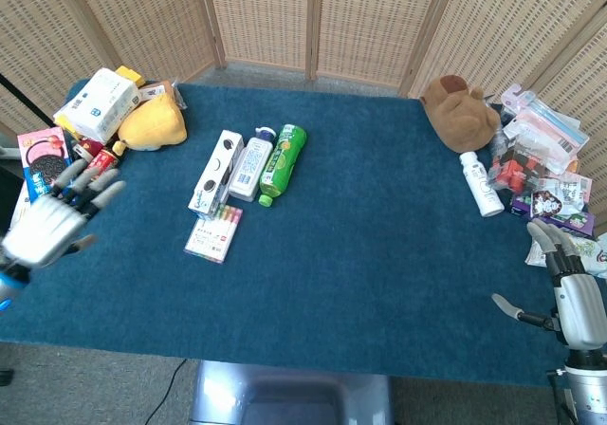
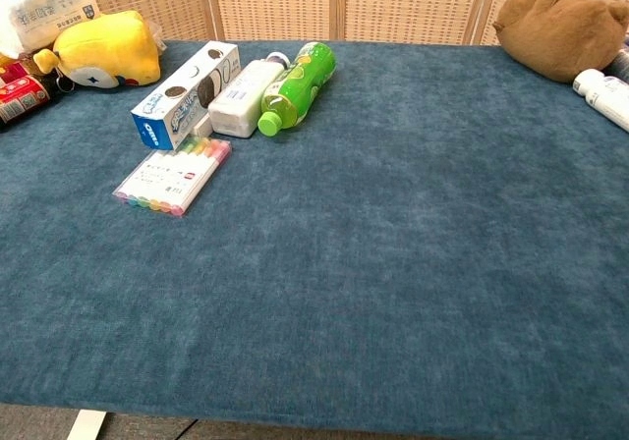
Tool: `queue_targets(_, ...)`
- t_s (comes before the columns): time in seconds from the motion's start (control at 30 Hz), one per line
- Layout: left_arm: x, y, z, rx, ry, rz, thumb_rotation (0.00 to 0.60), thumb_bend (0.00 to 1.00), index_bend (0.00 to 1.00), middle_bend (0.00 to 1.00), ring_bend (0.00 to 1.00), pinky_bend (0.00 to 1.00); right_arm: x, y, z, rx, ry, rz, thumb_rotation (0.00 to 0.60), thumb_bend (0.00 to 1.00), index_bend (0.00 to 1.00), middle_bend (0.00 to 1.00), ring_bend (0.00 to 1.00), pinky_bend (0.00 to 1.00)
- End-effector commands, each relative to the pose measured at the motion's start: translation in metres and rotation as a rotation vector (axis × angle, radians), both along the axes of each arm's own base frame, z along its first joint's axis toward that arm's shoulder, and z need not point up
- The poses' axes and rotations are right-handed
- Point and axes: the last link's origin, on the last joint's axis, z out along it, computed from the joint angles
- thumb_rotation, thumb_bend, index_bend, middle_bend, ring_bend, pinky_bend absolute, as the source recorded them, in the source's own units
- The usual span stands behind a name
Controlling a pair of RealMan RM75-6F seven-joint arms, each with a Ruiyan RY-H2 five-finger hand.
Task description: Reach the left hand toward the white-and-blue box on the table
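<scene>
On the table (image 1: 379,254): blue cloth, clutter along the left and right edges.
Left hand (image 1: 52,218): hovers at the near left edge, fingers spread, holding nothing, well apart from the box.
Right hand (image 1: 566,287): near right corner, fingers loosely parted, empty.
Box (image 1: 215,172): white and blue, lying flat left of centre, touching a white bottle (image 1: 250,164); a green bottle (image 1: 283,162) lies to the right of that.
Handling: likely light, stiff cardboard, easily crushed; grip across the long sides.
Pens (image 1: 213,232): just near of the box.

Two plush toys (image 1: 152,123) (image 1: 459,110), four bottles (image 1: 283,163) (image 1: 251,163) (image 1: 481,183)
</scene>
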Motion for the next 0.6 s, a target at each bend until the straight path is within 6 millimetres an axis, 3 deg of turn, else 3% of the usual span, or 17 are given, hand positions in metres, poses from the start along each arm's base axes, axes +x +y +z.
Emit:
queue_targets(0.03,0.02,0.039,-0.037,-0.063,0.127,-0.094,0.6,0.0,0.0,0.0,0.0,0.0,-0.001,-0.003,0.0,-0.005,0.011,-0.001,0.6,0.07,0.0,0.0,0.0,0.0)
queue_targets(0.13,0.032,0.062,-0.057,-0.095,0.183,-0.138,0.6,0.0,0.0,0.0,0.0,0.0,-0.002,-0.006,-0.001,-0.013,0.021,-0.006,0.6,0.07,0.0,0.0,0.0,0.0)
queue_targets(0.37,0.049,0.096,-0.081,-0.136,0.336,-0.197,0.6,0.0,0.0,0.0,0.0,0.0,-0.008,-0.01,0.003,-0.035,0.021,-0.033,0.6,0.07,0.0,0.0,0.0,0.0)
queue_targets(0.6,0.067,0.117,-0.115,-0.166,0.427,-0.214,0.6,0.0,0.0,0.0,0.0,0.0,-0.01,-0.011,0.005,-0.046,0.024,-0.034,0.6,0.07,0.0,0.0,0.0,0.0)
